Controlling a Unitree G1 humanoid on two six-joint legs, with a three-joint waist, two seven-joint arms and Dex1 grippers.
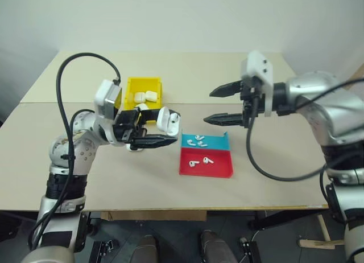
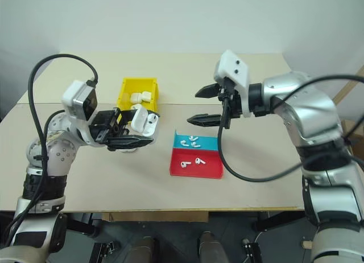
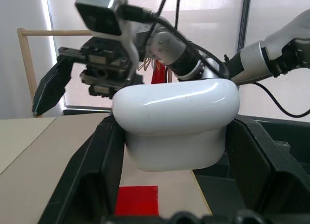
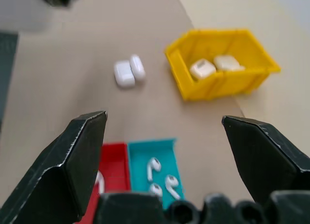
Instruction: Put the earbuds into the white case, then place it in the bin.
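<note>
My left gripper (image 1: pixel 152 139) is shut on a white case (image 1: pixel 168 119), held above the table; its lid appears to stand open. In the left wrist view the case (image 3: pixel 177 112) sits between the two black fingers. My right gripper (image 1: pixel 208 107) hangs open and empty to the right of the case, above the tray's far edge. Several white earbuds (image 1: pixel 199 140) lie in the tray's blue part, and two more earbuds (image 1: pixel 200 160) in the red part. The yellow bin (image 1: pixel 129 83) stands behind the left gripper with white cases (image 4: pixel 203 68) inside.
The flat blue and red tray (image 1: pixel 220 167) lies mid-table. Another white case (image 4: pixel 128 71) rests on the table in front of the bin. A black cable loops over my left arm. Bare tabletop stretches to the right and along the front.
</note>
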